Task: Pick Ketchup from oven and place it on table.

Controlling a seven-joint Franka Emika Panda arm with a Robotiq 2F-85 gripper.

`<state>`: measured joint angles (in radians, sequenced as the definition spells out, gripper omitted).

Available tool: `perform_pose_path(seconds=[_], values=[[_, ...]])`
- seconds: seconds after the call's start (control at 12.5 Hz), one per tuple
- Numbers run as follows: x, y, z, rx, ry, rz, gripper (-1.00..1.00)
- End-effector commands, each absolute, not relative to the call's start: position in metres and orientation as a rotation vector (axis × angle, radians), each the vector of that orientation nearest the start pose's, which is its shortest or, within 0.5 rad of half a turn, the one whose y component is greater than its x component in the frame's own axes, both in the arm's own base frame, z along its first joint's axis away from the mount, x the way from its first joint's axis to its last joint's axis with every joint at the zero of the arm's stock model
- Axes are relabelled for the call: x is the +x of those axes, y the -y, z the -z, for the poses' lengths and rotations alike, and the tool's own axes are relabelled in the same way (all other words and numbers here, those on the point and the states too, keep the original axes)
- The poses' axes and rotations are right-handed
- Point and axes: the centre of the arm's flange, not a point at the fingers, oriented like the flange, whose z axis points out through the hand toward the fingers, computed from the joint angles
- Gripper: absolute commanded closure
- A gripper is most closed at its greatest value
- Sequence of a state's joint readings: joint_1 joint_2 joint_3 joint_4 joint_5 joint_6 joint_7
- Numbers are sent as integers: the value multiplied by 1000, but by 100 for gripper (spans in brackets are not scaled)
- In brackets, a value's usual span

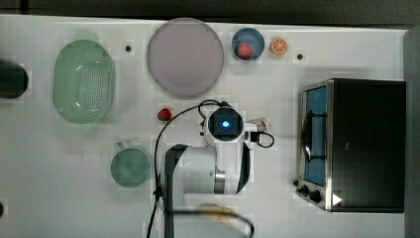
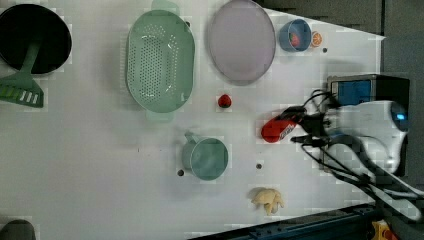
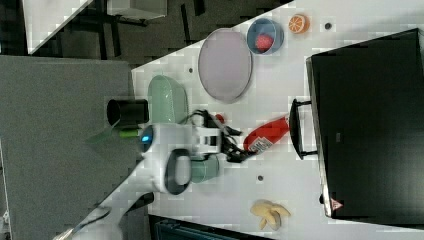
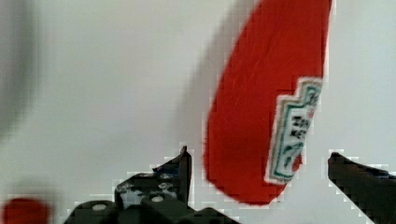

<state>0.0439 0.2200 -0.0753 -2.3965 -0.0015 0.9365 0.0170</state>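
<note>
We see a small blue bowl (image 1: 247,43) at the far edge of the white surface (image 1: 59,163), with a red strawberry (image 1: 244,50) inside it; an orange half (image 1: 279,46) lies just beside it, to the top view's right. To the top view's left of the bowl sits a wide lilac plate (image 1: 184,57) with nothing on it, and further left a pale green perforated colander (image 1: 83,81), also holding nothing. A green mug (image 1: 130,167) stands nearer, and there is nothing in it. A second strawberry (image 1: 164,114) lies loose on the surface between plate and mug.

The oven (image 1: 364,144) stands at the top view's right with its door shut. The Ketchup (image 3: 265,133) lies on its side on the surface, apart from the oven, cap end toward the oven handle in the right view. Its white shield label carries dark lettering and green trim that we cannot read.

The gripper (image 4: 257,177) is spread wide, one finger on each side of the bottle's base in the wrist view, gripping nothing. In the left view a black pan (image 2: 35,37) and a green spatula (image 2: 22,87) rest at the left view's left; a yellowish item (image 2: 268,199) lies near.
</note>
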Motion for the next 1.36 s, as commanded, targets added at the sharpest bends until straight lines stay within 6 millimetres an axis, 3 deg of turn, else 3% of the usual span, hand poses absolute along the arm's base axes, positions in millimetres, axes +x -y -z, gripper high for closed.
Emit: perform_pose_path(seconds=[0.08,0.48,0.8,0.96,1.36], values=[[530,15,-353,-2817,-1319,80,-100],[533,13,-519,-2802,-1294,107,-100],[533,10,-610,-2792,-1272,161,-100],[527,11,-620,-2806,-1282,108,-100],[529,10,-614,-2814,-1283,88,-100]])
